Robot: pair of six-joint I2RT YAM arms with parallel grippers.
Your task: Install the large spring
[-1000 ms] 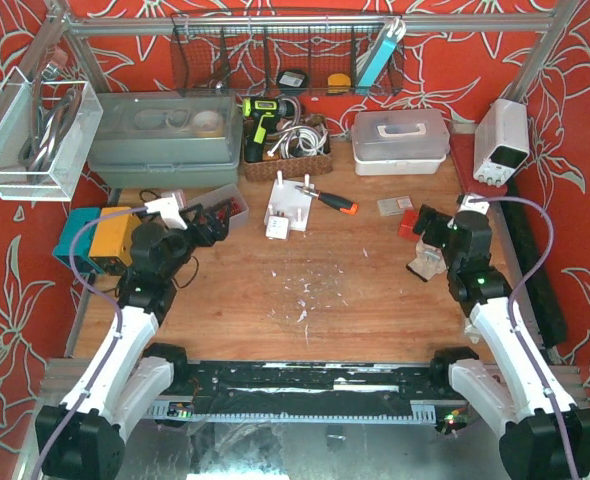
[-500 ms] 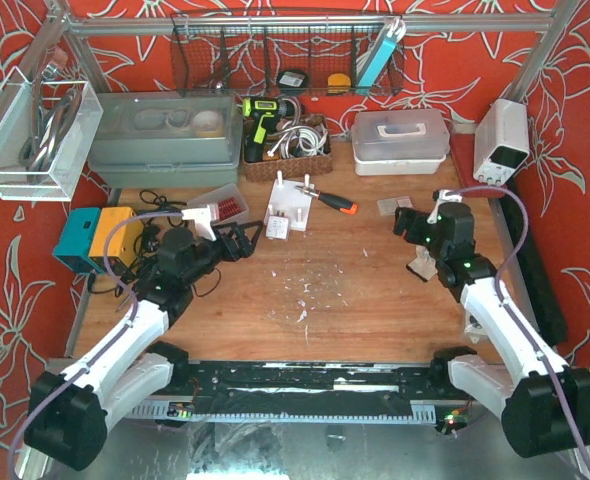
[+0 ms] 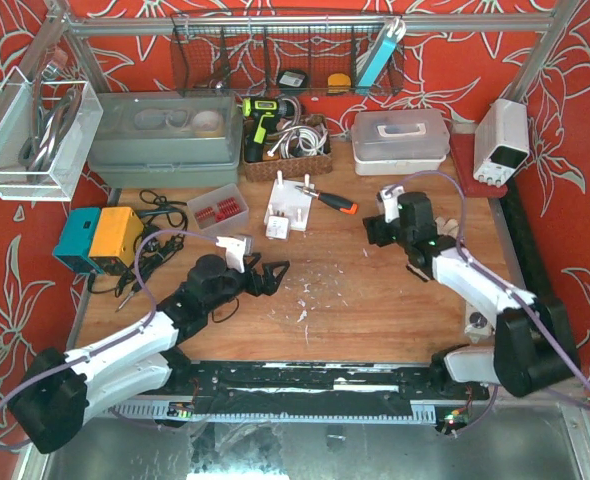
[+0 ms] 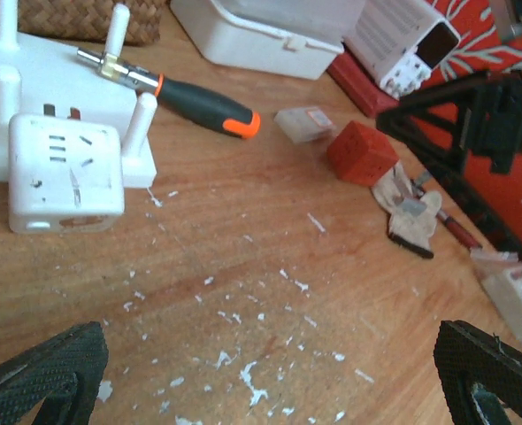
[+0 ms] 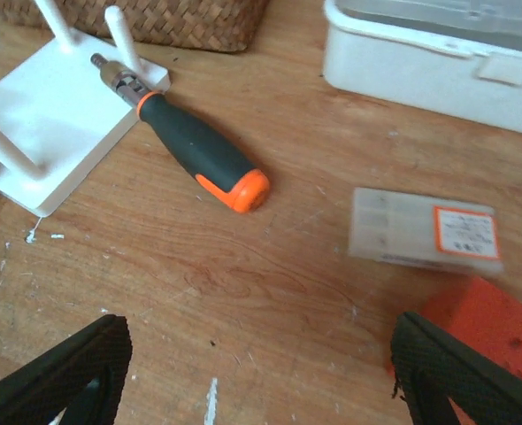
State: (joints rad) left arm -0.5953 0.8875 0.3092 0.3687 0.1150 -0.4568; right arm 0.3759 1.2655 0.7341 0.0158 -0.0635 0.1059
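A wooden table [image 3: 355, 290] flecked with white shavings stands before red floral walls. The left gripper [image 3: 272, 275] hovers near the white peg fixture [image 3: 293, 205], fingers spread wide and empty. The right gripper [image 3: 375, 230], fingers apart and holding nothing, hangs near the screwdriver [image 5: 190, 150]. I cannot tell where the large spring is.

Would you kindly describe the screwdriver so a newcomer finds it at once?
Find the woven basket at the back of the table. In front stands a white pegged block; the screwdriver lies at its right, the only thing with a black handle tipped orange.
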